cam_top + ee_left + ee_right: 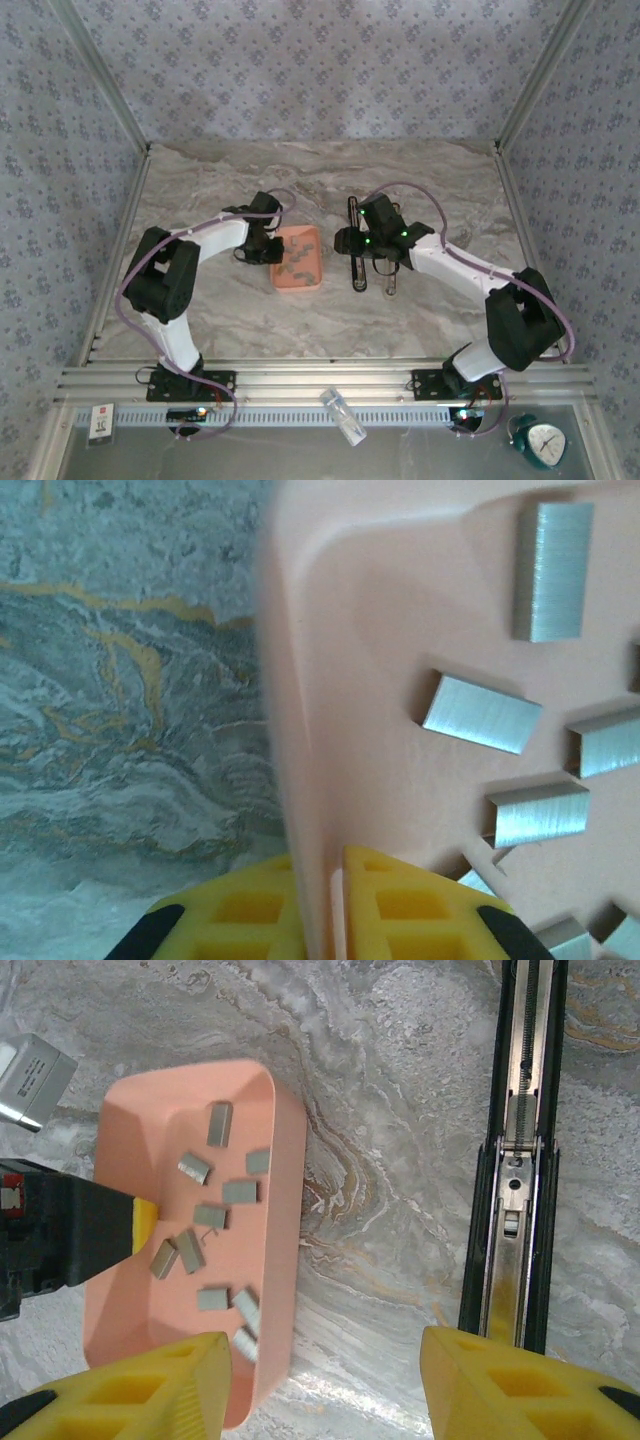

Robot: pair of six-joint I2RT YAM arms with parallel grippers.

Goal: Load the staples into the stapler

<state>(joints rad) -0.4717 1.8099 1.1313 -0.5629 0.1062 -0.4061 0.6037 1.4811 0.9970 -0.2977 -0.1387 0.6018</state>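
Plainly, the coming move turns on the left gripper, while the right one hangs above the bench (380, 1080) between the two things it must bring together. The staples (240, 1192) lie loose on the floor of the tray (130, 1120) to its left, short strips scattered at mixed angles. The stapler (515, 1160) lies just to its right, opened out, with its long axis running away from the arm bases and the bare rail facing up. This gripper is released, its fingers well apart with nothing between them, and it seems the natural one to fetch a strip. The left gripper (325, 875) is clenched on the tray's left wall, one finger inside and one outside, touching no staple. I judge that it means to shift the tray. Any strip chosen would need its length turned to match the rail.
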